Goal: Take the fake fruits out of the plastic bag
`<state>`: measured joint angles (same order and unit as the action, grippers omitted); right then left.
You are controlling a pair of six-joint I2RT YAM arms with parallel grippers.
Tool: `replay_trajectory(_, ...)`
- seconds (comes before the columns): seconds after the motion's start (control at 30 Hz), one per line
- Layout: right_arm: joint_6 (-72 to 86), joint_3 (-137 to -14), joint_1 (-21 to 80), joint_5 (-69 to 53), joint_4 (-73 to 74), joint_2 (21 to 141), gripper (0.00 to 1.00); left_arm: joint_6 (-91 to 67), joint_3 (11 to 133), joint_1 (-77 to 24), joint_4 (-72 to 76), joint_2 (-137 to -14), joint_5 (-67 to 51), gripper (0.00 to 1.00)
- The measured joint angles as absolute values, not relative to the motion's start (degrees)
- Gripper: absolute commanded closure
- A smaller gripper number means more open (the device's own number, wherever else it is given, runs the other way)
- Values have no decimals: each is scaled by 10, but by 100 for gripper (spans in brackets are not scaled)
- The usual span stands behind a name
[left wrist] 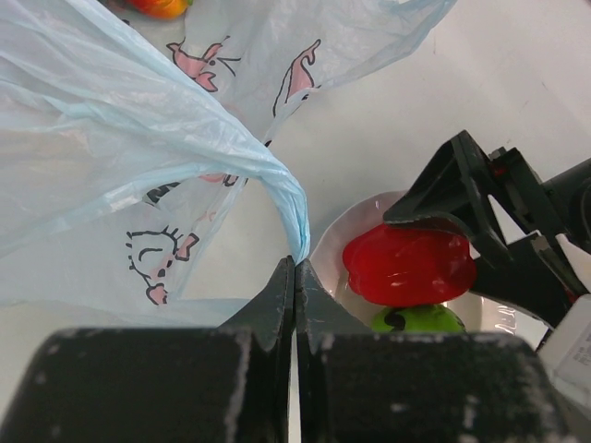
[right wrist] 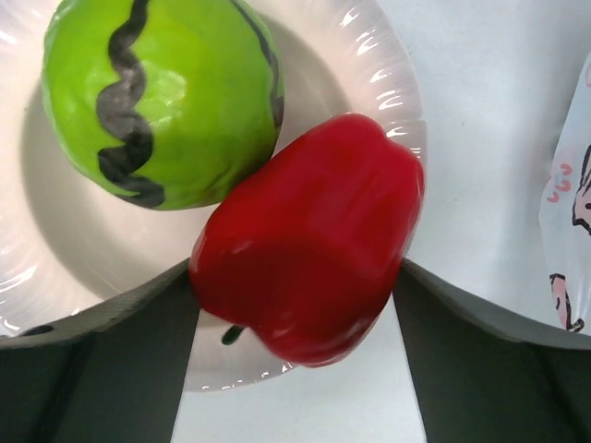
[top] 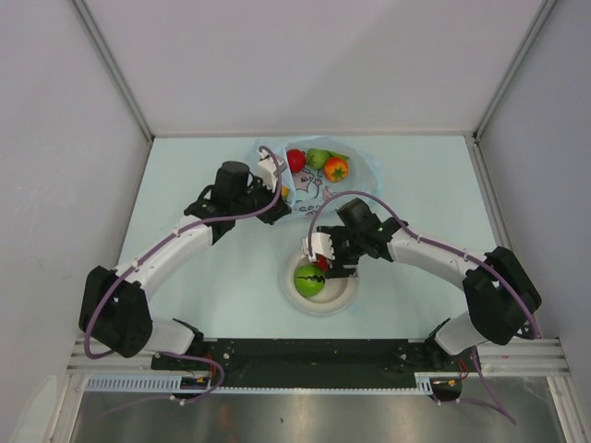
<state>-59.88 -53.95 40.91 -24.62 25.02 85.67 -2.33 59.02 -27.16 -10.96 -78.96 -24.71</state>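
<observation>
My right end effector [right wrist: 295, 273] releases a glossy red pepper [right wrist: 314, 231] over a ridged plate [right wrist: 371, 57]; my left end effector [left wrist: 295, 269] pinches the crinkly bag [left wrist: 120, 138].

A white round plate [top: 340, 299] with a fluted rim sat on the pale counter [top: 425, 185], near its front edge and roughly central. Plain white panels [top: 305, 65] closed off the back and both sides. A black strip [top: 314, 355] ran along the near edge.
</observation>
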Motion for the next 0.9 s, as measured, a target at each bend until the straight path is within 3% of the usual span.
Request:
replay_trajectory(0.03, -596, -540, 410, -244, 249, 857, 0, -23, 589, -272, -110, -788, -247, 100)
replay_trajectory(0.33, -565, -533, 412, -227, 248, 860, 0, -23, 588, -273, -110, -787, -247, 99)
replay_trajectory(0.6, -538, -534, 406, -214, 250, 787, 0, -24, 588, -273, -110, -787, -247, 100)
replay_trajectory(0.77, -393, -563, 353, -194, 193, 782, 1, -25, 588, -272, -110, -787, -249, 100)
replay_trajectory(0.9, -235, -642, 280, -155, 114, 844, 8, -25, 588, -268, -111, -787, -251, 100)
